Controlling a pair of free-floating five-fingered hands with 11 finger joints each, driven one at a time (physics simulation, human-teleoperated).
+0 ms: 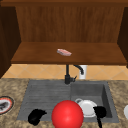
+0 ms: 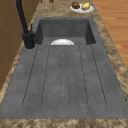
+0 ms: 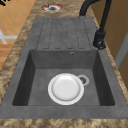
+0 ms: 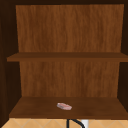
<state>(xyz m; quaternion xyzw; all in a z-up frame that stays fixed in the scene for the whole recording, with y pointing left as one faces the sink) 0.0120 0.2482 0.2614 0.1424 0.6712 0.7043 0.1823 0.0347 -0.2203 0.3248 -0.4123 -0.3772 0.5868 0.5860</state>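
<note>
I log L hand [image 1: 35, 116] curled, empty, over drainboard; R hand [image 1: 100, 111] fingers unclear, by white plate [image 1: 87, 107] in sink basin [image 3: 100, 75]; risk: red ball [image 1: 67, 114] blocks view, plate clipped.

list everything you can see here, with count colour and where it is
round white plate: one, white, on the floor of the sink basin beside the drain
dark grey sink: one, grey, basin plus ribbed drainboard, set in the speckled counter
black faucet: one, black, at the sink's back edge
red ball: one, red, at the sink's front edge in the front view
small pink flat item: one, pink, on the lower shelf of the wooden cabinet
red-rimmed plate: one, on the counter left of the sink
white plate with food: one, on the counter right of the sink
left hand: black, fingers curled, over the drainboard's front
right hand: black, beside the round white plate
</note>
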